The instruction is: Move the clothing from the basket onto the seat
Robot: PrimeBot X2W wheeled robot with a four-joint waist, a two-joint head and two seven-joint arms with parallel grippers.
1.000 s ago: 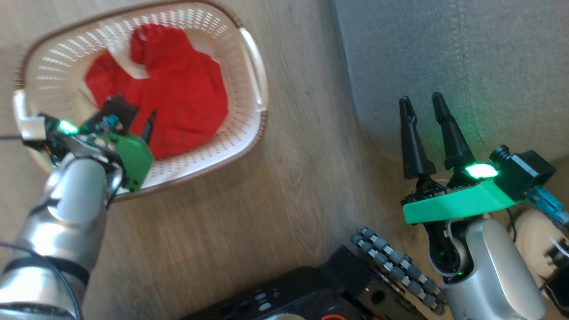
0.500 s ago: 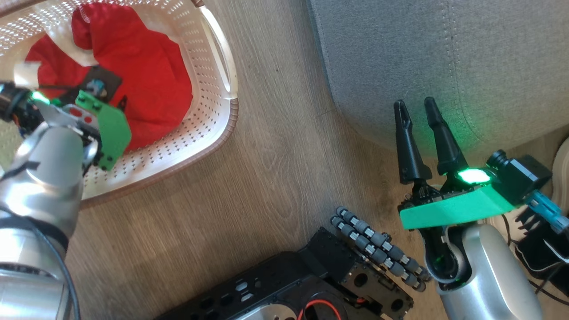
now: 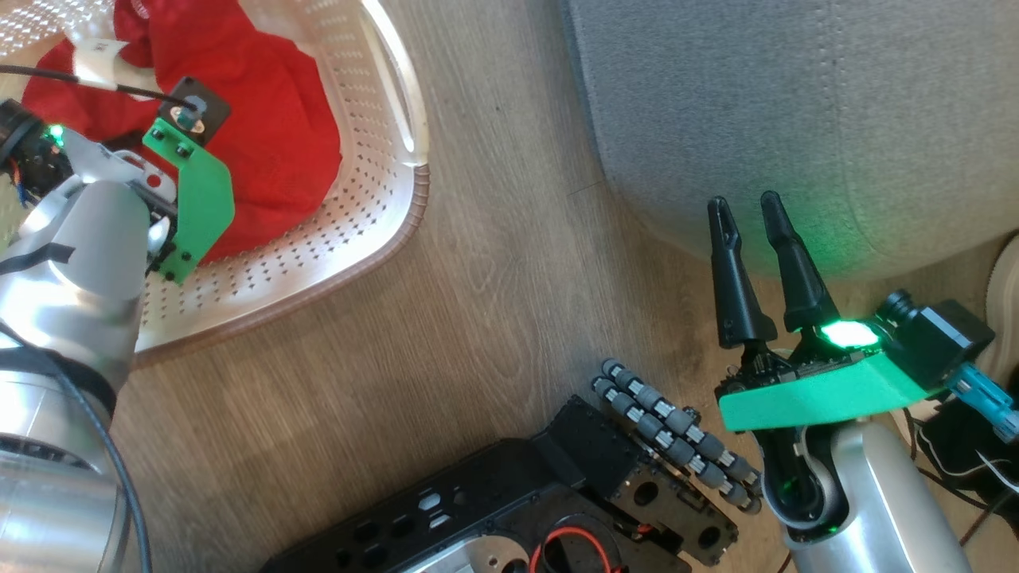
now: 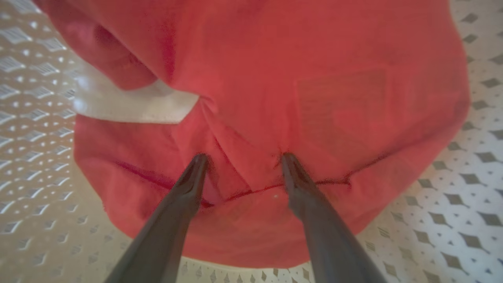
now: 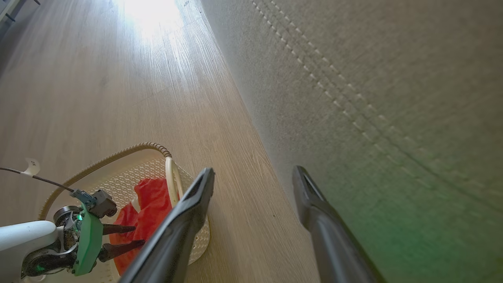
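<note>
The clothing (image 3: 271, 135) is one soft bright-red heap with a white panel, lying in the single basket (image 3: 382, 231). Your left gripper (image 4: 243, 156) stands spread, tips on the fabric; your right gripper (image 3: 744, 203) gapes empty near the seat (image 3: 796, 103).

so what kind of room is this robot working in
Most likely a home living room: a grey stitched sofa seat, a wood-look plank floor, and a cream basket holding red clothing.

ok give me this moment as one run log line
left gripper: open, tips on red garment in basket | right gripper: open, empty, beside grey seat | stage: pre-grasp
</note>
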